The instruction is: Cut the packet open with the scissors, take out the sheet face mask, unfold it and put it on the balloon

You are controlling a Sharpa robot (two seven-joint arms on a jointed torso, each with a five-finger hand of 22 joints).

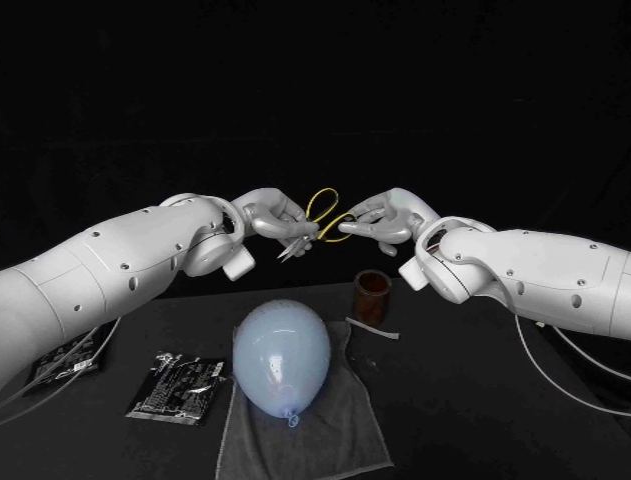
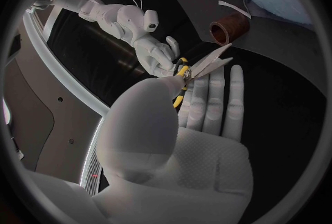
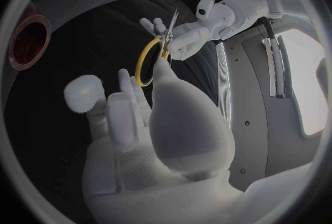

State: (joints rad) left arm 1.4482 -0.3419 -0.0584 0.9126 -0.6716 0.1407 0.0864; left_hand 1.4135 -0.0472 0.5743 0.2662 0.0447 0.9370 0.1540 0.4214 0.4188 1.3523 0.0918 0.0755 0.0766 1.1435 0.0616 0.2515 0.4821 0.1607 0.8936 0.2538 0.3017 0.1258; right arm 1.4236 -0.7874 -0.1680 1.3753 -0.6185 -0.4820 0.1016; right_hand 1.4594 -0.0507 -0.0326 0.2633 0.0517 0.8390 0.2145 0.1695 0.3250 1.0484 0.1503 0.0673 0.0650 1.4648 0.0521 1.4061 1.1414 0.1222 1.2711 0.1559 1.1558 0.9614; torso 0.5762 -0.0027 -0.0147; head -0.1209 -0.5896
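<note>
High above the table my two hands meet around the yellow-handled scissors [image 1: 324, 208]. My left hand [image 1: 275, 222] grips them near the pivot, with the blades [image 2: 209, 63] pointing down past its fingers [image 2: 207, 102]. My right hand [image 1: 380, 222] reaches for the yellow handle loops [image 3: 144, 61]. In the right wrist view my left hand [image 3: 183, 41] holds the scissors by the blade end. The black packet [image 1: 178, 388] lies flat on the table, left of the pale blue balloon [image 1: 282, 360].
The balloon rests on a grey towel [image 1: 315, 430] at the table's middle. A brown cylinder [image 1: 373, 293] stands behind it, and a white strip [image 1: 374, 329] lies beside it. Cables [image 1: 70, 360] trail at the left edge.
</note>
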